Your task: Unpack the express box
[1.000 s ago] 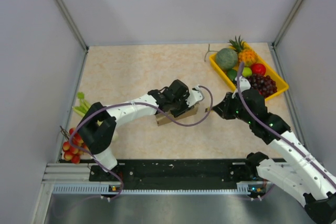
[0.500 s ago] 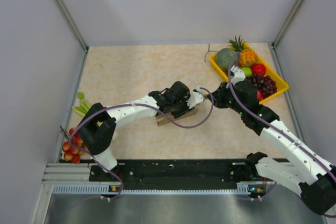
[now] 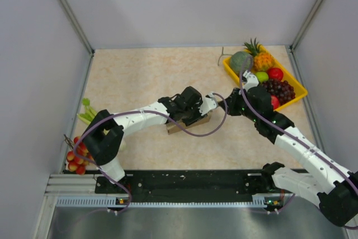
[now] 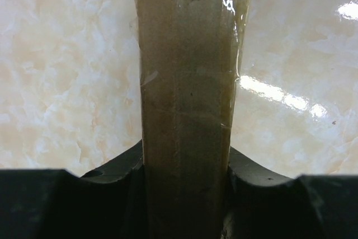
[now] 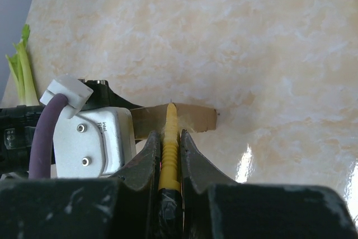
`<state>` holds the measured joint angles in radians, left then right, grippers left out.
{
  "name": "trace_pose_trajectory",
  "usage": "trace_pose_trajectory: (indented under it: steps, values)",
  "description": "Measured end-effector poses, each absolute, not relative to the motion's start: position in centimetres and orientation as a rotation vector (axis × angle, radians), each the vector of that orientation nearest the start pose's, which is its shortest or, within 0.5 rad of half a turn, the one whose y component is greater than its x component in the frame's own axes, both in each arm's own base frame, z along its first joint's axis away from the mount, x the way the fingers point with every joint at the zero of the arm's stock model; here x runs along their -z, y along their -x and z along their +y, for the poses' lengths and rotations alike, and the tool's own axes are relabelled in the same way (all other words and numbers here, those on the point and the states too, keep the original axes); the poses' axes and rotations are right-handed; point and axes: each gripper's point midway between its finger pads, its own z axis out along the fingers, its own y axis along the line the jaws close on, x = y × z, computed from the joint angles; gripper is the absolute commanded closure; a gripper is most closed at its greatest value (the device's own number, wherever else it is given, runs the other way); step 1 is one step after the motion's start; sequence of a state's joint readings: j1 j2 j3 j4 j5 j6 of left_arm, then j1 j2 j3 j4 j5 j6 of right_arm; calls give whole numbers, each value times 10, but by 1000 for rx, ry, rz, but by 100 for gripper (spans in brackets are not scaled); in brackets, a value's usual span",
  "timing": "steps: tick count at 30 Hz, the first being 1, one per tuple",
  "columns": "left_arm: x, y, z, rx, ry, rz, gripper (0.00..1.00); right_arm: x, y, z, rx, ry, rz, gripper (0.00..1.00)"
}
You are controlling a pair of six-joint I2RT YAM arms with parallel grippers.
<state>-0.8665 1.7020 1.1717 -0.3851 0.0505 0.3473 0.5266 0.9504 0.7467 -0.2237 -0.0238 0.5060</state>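
Steadying the box (image 3: 180,126) is the left pincer's (image 3: 193,111) job right now. In the left wrist view the two fingers (image 4: 127,163) are clamped on either side of the narrow brown cardboard, about half closed around it. The box sits near the middle of the table (image 3: 134,76), well apart from the fruit tray (image 3: 300,97) in the far right corner. I cannot tell whether it rests on the table or is lifted a little.

The right pincer (image 3: 231,106) is squeezed fully closed on a thin yellow cutter (image 5: 169,166), or so I take it to be. The tip points straight at the near end of the box (image 5: 197,118). It is at the cardboard or just short of it, and I cannot tell which.

I judge the step in hand to be opening the seal. Clear tape shines along the top edge of the box (image 4: 187,82), the flap looks shut, and nothing has come out. So the task is at an early stage.

The next move calls for the tip to meet the taped seam squarely and run along it with light pressure. Meanwhile the left side must hold firm so the box does not slide or twist. The left wrist housing is just beside the tool's path, so I would keep the stroke clear of it.
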Motion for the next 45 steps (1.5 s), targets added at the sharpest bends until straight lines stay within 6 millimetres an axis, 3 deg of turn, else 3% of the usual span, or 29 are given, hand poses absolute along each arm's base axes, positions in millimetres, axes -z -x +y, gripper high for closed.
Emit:
trace_pose_trajectory:
  steps: [10, 19, 45]
  values:
    - [-81, -275, -314, 276, -1445, 2046, 59, -201, -272, 186, -677, 42, 2058, 100]
    - [-80, -274, -315, 273, -1449, 2046, 60, -192, -261, 182, -676, 87, 2061, 100]
    - [-76, -273, -317, 277, -1480, 2048, 60, -194, -240, 178, -724, 130, 2078, 100]
